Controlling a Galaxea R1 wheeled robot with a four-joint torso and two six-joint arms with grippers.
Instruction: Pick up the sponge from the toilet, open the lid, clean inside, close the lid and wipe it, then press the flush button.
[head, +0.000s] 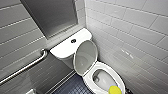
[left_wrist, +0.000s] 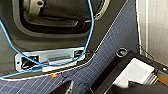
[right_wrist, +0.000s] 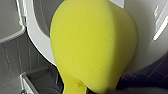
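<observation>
The lid (head: 85, 58) stands raised against the tank (head: 62, 48), whose top carries the flush button (head: 73, 40). The sponge (head: 114, 90) is at the front rim of the open bowl (head: 86, 80), and the right wrist view shows it very near the camera. The left end effector is spread open, and the right is nearly closed, pressed on the sponge.

raised lid (head: 85, 58) behind open bowl (head: 99, 66), wall (head: 130, 37) beside

The right gripper (right_wrist: 88, 91) clamps the sponge (right_wrist: 92, 47); the left wrist faces downward.
</observation>
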